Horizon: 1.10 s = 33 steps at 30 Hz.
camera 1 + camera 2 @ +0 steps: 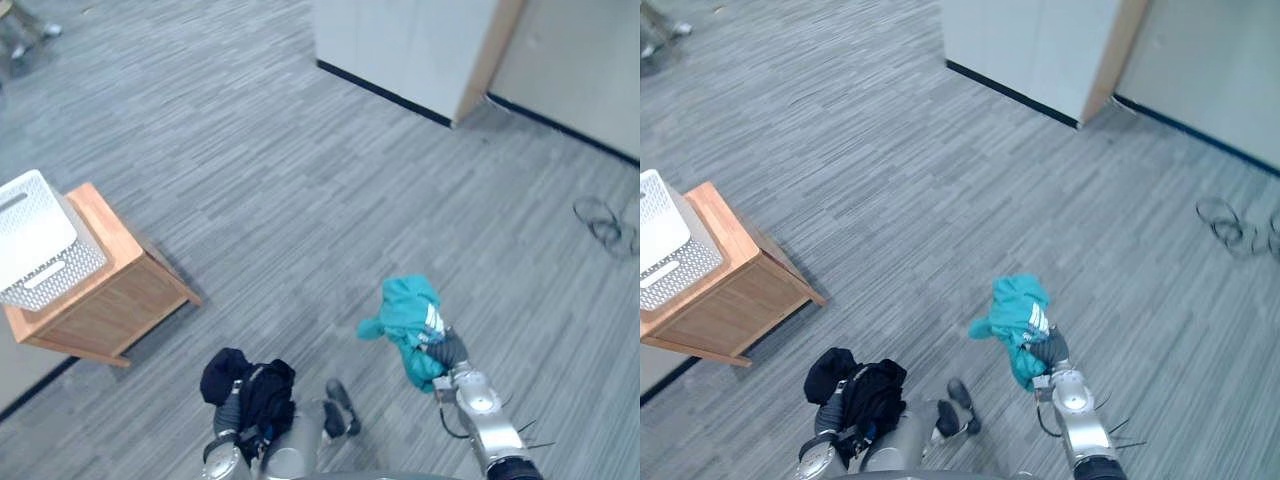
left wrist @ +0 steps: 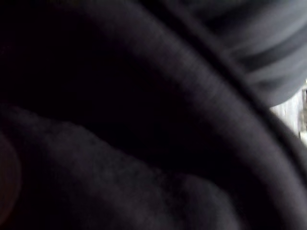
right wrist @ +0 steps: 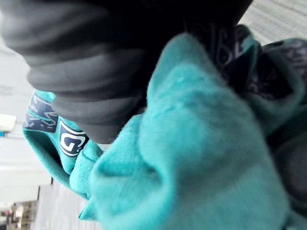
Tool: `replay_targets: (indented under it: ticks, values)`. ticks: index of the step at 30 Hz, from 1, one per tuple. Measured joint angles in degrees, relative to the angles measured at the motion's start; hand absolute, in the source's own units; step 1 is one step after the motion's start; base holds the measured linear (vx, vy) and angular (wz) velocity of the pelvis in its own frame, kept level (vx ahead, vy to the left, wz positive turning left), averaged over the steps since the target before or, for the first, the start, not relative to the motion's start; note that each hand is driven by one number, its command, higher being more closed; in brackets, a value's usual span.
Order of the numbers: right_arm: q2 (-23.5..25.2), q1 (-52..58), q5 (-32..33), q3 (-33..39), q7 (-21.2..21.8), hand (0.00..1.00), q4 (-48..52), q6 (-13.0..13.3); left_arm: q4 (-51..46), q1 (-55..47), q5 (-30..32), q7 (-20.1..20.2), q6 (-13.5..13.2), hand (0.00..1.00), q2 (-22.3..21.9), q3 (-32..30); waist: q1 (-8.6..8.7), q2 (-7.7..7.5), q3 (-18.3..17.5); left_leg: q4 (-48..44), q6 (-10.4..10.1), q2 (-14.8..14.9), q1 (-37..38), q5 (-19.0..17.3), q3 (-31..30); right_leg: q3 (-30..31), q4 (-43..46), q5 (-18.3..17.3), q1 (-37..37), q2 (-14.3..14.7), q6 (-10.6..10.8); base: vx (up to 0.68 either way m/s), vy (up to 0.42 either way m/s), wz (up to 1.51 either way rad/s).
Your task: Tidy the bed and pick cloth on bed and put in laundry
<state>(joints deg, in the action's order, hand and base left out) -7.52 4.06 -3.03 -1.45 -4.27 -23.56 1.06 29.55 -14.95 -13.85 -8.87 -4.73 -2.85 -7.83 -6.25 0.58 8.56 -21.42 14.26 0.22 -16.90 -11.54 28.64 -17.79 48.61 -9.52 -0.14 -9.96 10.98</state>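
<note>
Grey striped carpet [image 1: 300, 180] spreads across the room. A low wooden counter [image 1: 120, 290] stands at the robot's front left, carrying a white laundry basket [image 1: 70, 265] over its left end. Both arms are loaded: a teal cloth [image 1: 410, 325] bunches over the right hand [image 1: 448, 350], and a black cloth [image 1: 250, 385] wraps the left hand [image 1: 232, 408]. Each hand is buried in fabric, so how far it is closed cannot be told. From either bundle the basket lies forward and to the left. The left hand is clearly the nearer, but the teal cloth looks likely to go in first.
</note>
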Motion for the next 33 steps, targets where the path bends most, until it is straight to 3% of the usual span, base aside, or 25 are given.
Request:
replay_targets:
  ticks: [1,2,5,6,8,10,11,13,14,15,16,17,18,20,21,23,24,25,27,28,29,30,31,32,33]
  values:
    - [0.5,0.12,-0.03,0.44,0.03,1.0,0.0,-0.02,0.0,0.16,-0.01,-0.04,0.05,1.0,0.24,0.15,0.75,-0.64,0.12,-0.29,0.09,-1.14,1.17,-0.52,-1.91,0.84,5.72,0.19,-2.08,-1.22,-0.24,0.71,-0.099,2.04]
    - [1.37,0.96,-0.02,1.26,0.22,1.0,0.07,-0.07,0.08,0.15,0.0,-0.04,0.68,1.0,0.46,1.46,2.2,-0.72,0.21,-0.14,-0.27,-3.46,5.28,-1.48,-7.38,0.97,13.21,-0.74,-4.47,-3.08,-1.87,0.59,-0.108,1.78]
    - [1.53,4.69,0.05,1.53,0.26,1.0,1.94,0.29,-0.05,0.4,0.62,-0.08,0.7,1.0,0.54,4.18,3.8,0.38,0.21,3.51,-1.06,-4.72,14.45,-1.22,-18.06,2.47,8.54,-3.88,-8.44,-2.55,-6.5,0.68,-0.208,2.04]
    - [1.85,6.15,0.16,2.02,0.32,1.0,3.38,0.77,0.01,1.26,1.14,-0.12,0.44,1.0,0.97,5.45,4.49,1.02,-0.08,4.98,-2.61,-4.68,16.45,-1.24,-22.36,4.42,3.14,-5.15,-11.55,-1.75,-6.13,0.56,-0.261,2.12]
    - [3.53,7.74,0.23,4.97,0.51,1.0,4.99,1.34,0.56,3.3,2.42,-0.18,0.36,1.0,1.85,7.25,5.71,0.76,-0.46,7.7,-4.9,-4.37,19.4,-1.97,-29.59,9.98,-13.21,-4.46,-16.79,-1.17,-4.6,0.47,-0.302,1.92]
    - [4.96,8.75,0.28,7.7,0.35,1.0,4.97,1.06,1.79,4.9,4.95,-0.2,0.35,1.0,2.86,8.3,5.4,-0.25,-0.54,9.89,-8.23,-4.17,23.3,-3.87,-33.55,12.99,-34.31,2.8,-19.27,-3.54,-1.27,0.51,-0.433,1.4]
    - [5.38,9.25,0.26,7.77,0.18,1.0,4.96,0.79,2.6,4.9,5.64,-0.33,0.35,1.0,3.36,8.25,5.53,-0.77,-0.47,10.45,-9.94,-3.92,25.57,-5.02,-34.11,14.13,-38.53,5.27,-20.18,-4.62,-0.21,0.62,-0.612,1.32]
    - [5.53,11.24,0.22,7.23,0.21,1.0,4.95,0.62,3.14,3.02,7.22,-0.31,0.32,1.0,4.36,8.22,6.75,-0.31,-1.04,11.32,-12.63,-0.43,30.71,-10.3,-34.54,15.06,-37.57,6.39,-20.18,-4.05,-0.82,0.52,-0.577,1.15]
    - [5.63,12.4,0.23,6.18,0.25,1.0,4.45,0.41,2.9,0.48,7.42,-0.39,0.06,1.0,5.23,7.68,6.91,-1.26,-2.41,7.9,-14.31,0.69,32.32,-11.97,-35.65,15.24,-33.95,7.4,-20.19,-2.16,-2.49,0.64,-0.771,0.9]
    - [4.71,12.43,0.25,5.18,0.27,1.0,4.09,0.07,3.03,-0.55,7.64,-0.73,0.29,1.0,4.17,6.69,6.97,0.1,-2.51,-11.11,-16.05,4.08,25.36,-11.85,-34.46,14.2,-29.52,9.78,-19.32,0.38,-2.87,0.63,-0.777,0.65]
    - [4.02,12.29,0.31,4.86,0.36,1.0,4.23,0.08,2.96,-1.02,7.59,-0.95,0.32,1.0,3.6,6.23,6.68,1.61,-2.34,-19.99,-16.32,6.84,21.45,-9.01,-32.85,13.05,-29.66,9.97,-17.68,2.27,-3.26,0.5,-0.62,0.3]
    - [2.9,11.74,0.44,4.57,0.67,1.0,4.61,0.09,2.96,-1.87,7.4,-1.25,0.4,1.0,2.29,5.43,5.83,4.16,-1.84,-33.15,-15.46,13.59,15.47,0.78,-28.61,11.23,-31.05,9.93,-14.4,5.93,-5.41,0.51,-0.524,-0.22]
    - [2.33,11.2,1.13,4.22,0.59,1.0,4.73,0.13,3.14,-2.51,7.18,-1.2,0.54,1.0,1.03,5.25,4.51,5.65,-1.36,-42.84,-14.71,19.38,11.09,7.36,-25.13,10.49,-33.57,9.36,-10.52,9.15,-7.69,0.52,-0.475,-0.27]
    - [2.07,10.43,2.13,5.19,-0.24,1.0,4.74,0.15,2.98,-1.85,7.21,-1.01,0.52,1.0,0.15,5.86,4.06,5.03,-0.73,-48.65,-13.78,20.34,5.7,4.6,-21.02,10.47,-36.91,8.11,-5.64,9.56,-9.35,0.54,-0.471,-0.02]
    - [1.98,9.62,2.51,5.22,-0.71,1.0,4.74,0.15,2.55,-1.21,7.23,-0.95,0.34,1.0,0.08,5.67,3.92,3.45,0.09,-46.39,-14.7,18.47,2.79,2.0,-16.94,10.48,-39.49,7.32,-1.92,8.58,-10.41,0.47,-0.377,0.15]
    - [1.94,8.63,2.51,5.27,-0.64,1.0,4.74,0.16,1.65,-0.27,7.22,-0.55,0.1,1.0,0.1,5.36,3.8,2.31,0.45,-36.93,-16.22,15.49,0.12,-0.15,-11.99,9.81,-42.28,6.45,1.36,7.7,-11.06,0.44,-0.286,0.13]
    - [1.96,7.96,2.5,5.64,-0.56,1.0,4.72,0.14,0.99,-0.06,7.23,0.11,-0.15,1.0,0.05,5.41,3.77,2.3,0.44,-24.11,-16.33,13.68,-0.79,-0.12,-7.15,8.74,-44.5,5.58,3.69,7.67,-11.0,0.45,-0.223,0.16]
    - [1.93,7.71,2.49,5.73,-0.55,1.0,4.71,0.15,0.63,-0.08,7.23,0.13,-0.15,1.0,0.01,5.43,3.85,2.34,0.43,-18.35,-16.56,13.12,-0.73,0.06,-4.69,8.08,-45.27,5.2,4.63,7.68,-10.79,0.48,-0.169,0.33]
    - [1.68,7.24,2.36,6.32,-0.65,1.0,4.7,0.14,-0.11,0.17,7.38,0.18,-0.16,1.0,-0.12,5.44,3.97,2.31,0.41,-1.1,-17.79,11.4,-0.16,1.99,6.82,5.48,-47.87,4.12,8.48,7.94,-9.3,0.52,-0.12,0.49]
    - [1.14,6.88,1.96,6.62,-0.7,1.0,4.7,0.14,-0.51,0.21,7.78,0.15,-0.12,1.0,-0.15,5.42,3.74,2.31,0.31,4.94,-17.12,10.87,0.08,2.82,12.89,3.76,-48.98,3.14,10.63,8.43,-8.16,0.56,-0.068,0.45]
    - [1.0,6.51,1.82,7.26,-0.69,1.0,4.6,0.13,-0.61,0.08,7.92,0.08,0.0,1.0,-0.16,5.29,3.21,2.31,0.28,4.96,-16.65,10.76,-0.32,2.57,16.87,2.14,-48.59,1.74,12.29,8.54,-6.38,0.7,-0.036,0.39]
    - [0.88,6.59,1.82,7.68,-0.76,1.0,4.61,0.13,-0.58,-0.4,7.95,0.14,0.25,1.0,-0.29,5.28,3.16,2.82,-0.05,5.08,-15.73,10.48,0.3,2.28,17.61,0.77,-44.81,-0.26,12.94,8.61,-4.27,0.61,0.048,0.3]
    - [1.2,6.8,1.73,7.68,-0.81,1.0,4.53,0.12,-0.49,-1.2,7.98,0.14,0.49,1.0,-0.27,4.85,2.66,3.21,-0.48,6.84,-9.65,9.64,1.66,4.99,16.4,0.17,-36.79,-3.1,11.74,7.94,-2.89,0.63,0.072,0.3]
    - [2.46,7.33,1.17,7.56,-0.76,1.0,4.35,0.12,-0.33,-1.6,8.01,0.1,0.55,1.0,-0.15,4.13,2.34,1.8,-1.06,7.6,-3.96,7.51,3.71,7.28,14.87,0.07,-23.66,-5.2,8.11,4.62,-1.51,0.6,0.107,0.57]
    - [4.08,8.21,0.45,7.3,-0.71,1.0,4.3,0.16,-0.21,-1.57,8.01,0.05,0.58,1.0,0.18,3.43,2.99,-1.4,-1.44,7.89,-2.29,4.1,5.59,5.96,12.92,1.15,-7.09,-2.28,2.58,0.17,-1.47,0.71,0.113,1.37]
